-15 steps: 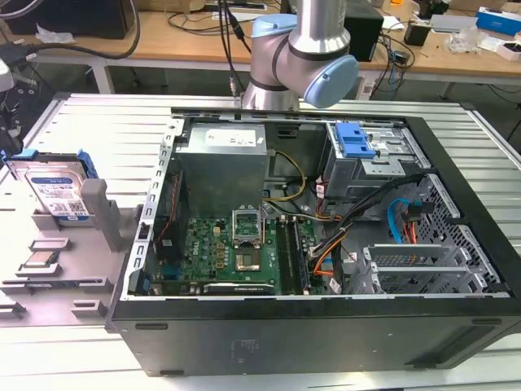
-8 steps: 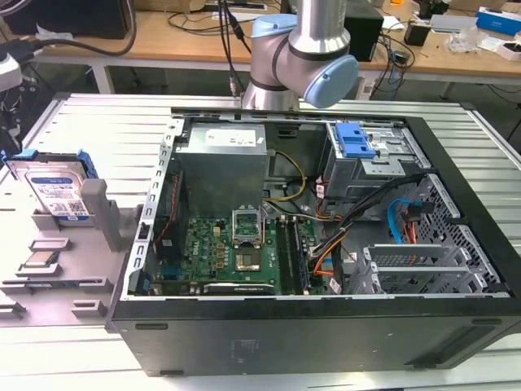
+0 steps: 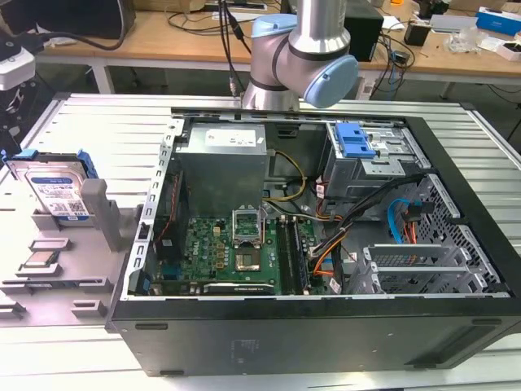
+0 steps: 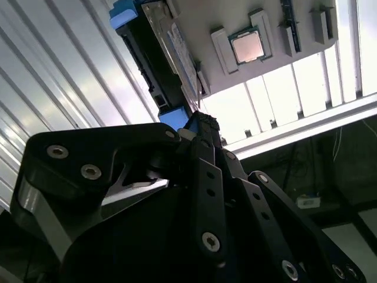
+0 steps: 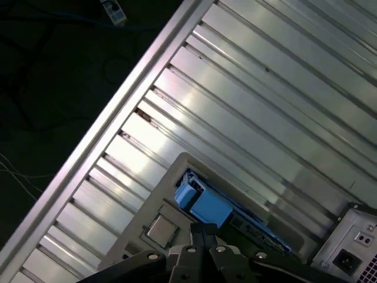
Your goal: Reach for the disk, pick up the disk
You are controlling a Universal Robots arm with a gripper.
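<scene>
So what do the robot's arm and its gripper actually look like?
The arm is a silver-grey tube with rounded joints capped in light blue. The gripper is black, built of flat linked bars dotted with silver screw heads.

Silver-grey arm (image 3: 313, 24) of rounded metal tube sections, pale blue caps (image 3: 334, 81) at ten and four o'clock on its joint housing in the exterior view, matte black gripper (image 4: 199, 122) of hinged link bars, silver screw heads (image 4: 210, 240) at the pivots
</scene>
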